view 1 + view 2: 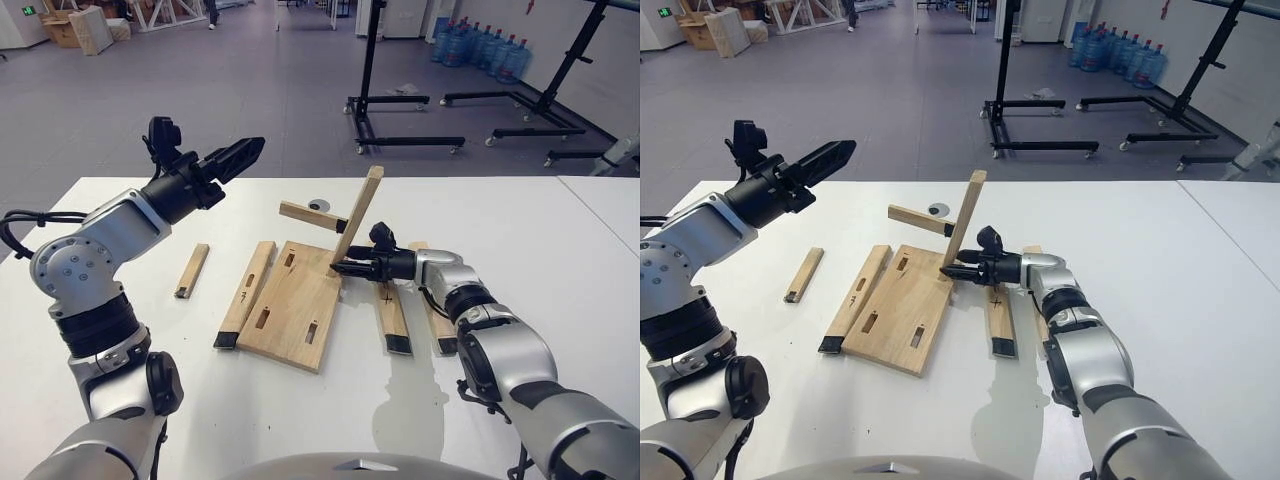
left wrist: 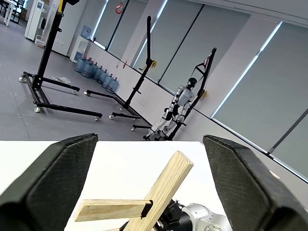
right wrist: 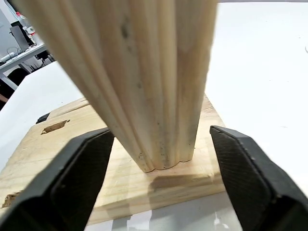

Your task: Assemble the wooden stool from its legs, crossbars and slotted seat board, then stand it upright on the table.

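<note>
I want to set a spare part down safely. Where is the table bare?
Bare: the white table right of the two flat wooden legs, and left of the short wooden bar. Crowded: around the slotted wooden seat board, upright leg and right end effector.

Out on the grey floor, two black wheeled stands: one straight ahead, another to its right. Blue water bottles crowd together by the far wall. Cardboard boxes are stacked far off to the left. A second white table sits at the right edge. By the tall windows, another humanoid robot hangs in a black frame.
</note>
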